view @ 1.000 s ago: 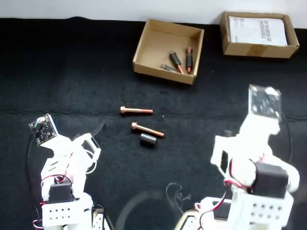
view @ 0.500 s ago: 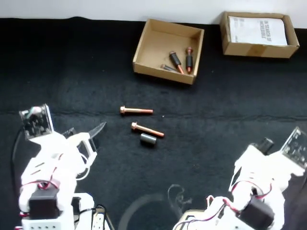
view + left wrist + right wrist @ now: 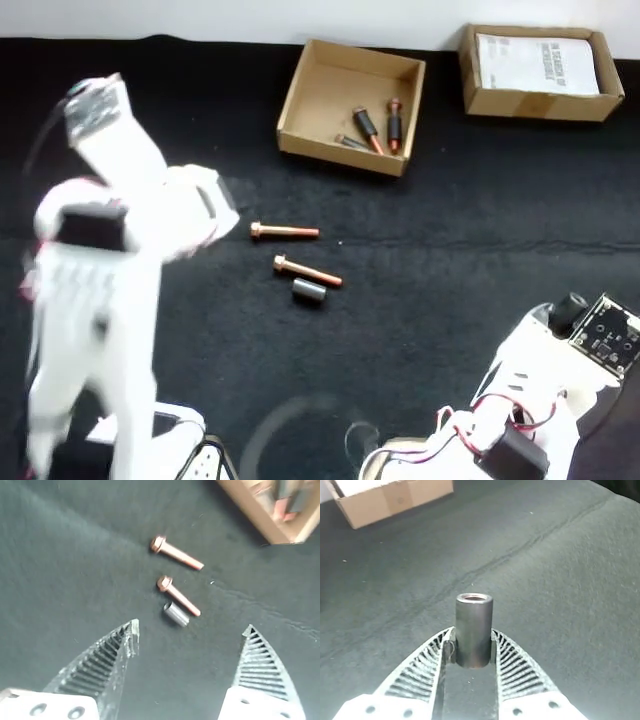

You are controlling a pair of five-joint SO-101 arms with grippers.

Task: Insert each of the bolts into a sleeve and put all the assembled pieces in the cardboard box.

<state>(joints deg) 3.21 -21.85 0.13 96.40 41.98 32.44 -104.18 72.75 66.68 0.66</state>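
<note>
Two copper bolts (image 3: 285, 231) (image 3: 308, 270) lie loose mid-table, with a dark sleeve (image 3: 309, 292) touching the nearer one. My left gripper (image 3: 190, 629) hangs open to the left of them, so both bolts (image 3: 177, 557) (image 3: 179, 596) and the sleeve (image 3: 176, 614) show just beyond its fingertips. The left arm (image 3: 120, 220) stands tall at the left. My right gripper (image 3: 472, 632) is shut on a second dark sleeve (image 3: 474, 630), held upright with its bore showing. The right arm (image 3: 560, 370) is folded low at the front right. The cardboard box (image 3: 340, 155) at the back holds assembled pieces (image 3: 378, 125).
A second cardboard box (image 3: 540, 100) with a printed sheet inside stands at the back right, also seen as a box (image 3: 390, 497) in the right wrist view. Black cloth covers the table, with open room right of the bolts.
The left arm has risen and swung forward to the left of the bolts. The right arm has dropped from upright to a folded pose at the front right.
</note>
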